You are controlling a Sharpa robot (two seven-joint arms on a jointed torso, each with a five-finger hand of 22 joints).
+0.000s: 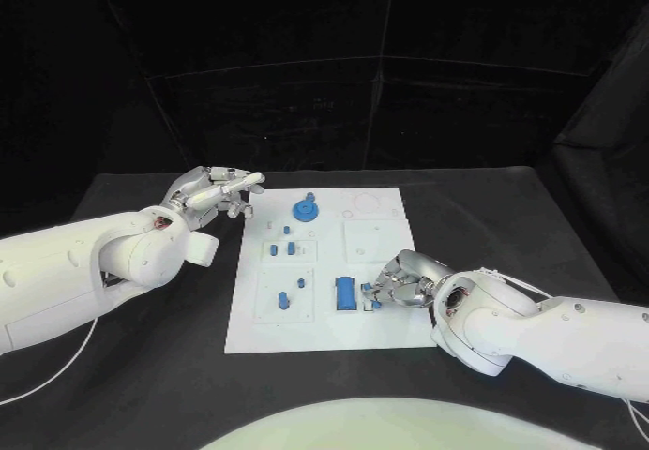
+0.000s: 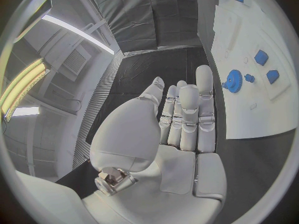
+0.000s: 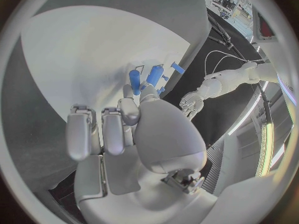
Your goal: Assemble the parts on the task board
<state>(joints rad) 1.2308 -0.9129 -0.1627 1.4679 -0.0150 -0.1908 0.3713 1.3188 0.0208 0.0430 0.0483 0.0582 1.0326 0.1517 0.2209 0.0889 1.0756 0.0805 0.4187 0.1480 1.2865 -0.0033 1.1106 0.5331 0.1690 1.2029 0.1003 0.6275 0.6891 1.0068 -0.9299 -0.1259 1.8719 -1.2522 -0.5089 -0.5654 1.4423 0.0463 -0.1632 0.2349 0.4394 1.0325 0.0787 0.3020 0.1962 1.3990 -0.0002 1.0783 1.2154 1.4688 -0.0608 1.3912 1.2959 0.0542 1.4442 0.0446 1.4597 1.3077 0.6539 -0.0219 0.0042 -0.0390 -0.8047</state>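
The white task board (image 1: 324, 323) lies mid-table. A blue gear (image 1: 307, 208) sits at its far end, several small blue pegs (image 1: 281, 248) stand in the left recesses, and a blue block (image 1: 346, 293) lies near the front. My right hand (image 1: 406, 279) is low over the board beside that block, fingers curled down, fingertips (image 1: 383, 292) against a small blue piece (image 1: 369, 287); I cannot tell whether they grip it. In the right wrist view, blue parts (image 3: 154, 74) lie just past the thumb. My left hand (image 1: 217, 195) hovers off the board's far left corner, its fingers (image 2: 187, 114) partly curled, holding nothing.
The board's right half has pale recesses (image 1: 368, 239) with nothing blue in them. Black table (image 1: 514, 216) surrounds the board on all sides. A white cable (image 1: 61, 370) trails on the table under my left arm. The left wrist view shows the gear (image 2: 233, 80) beyond the fingers.
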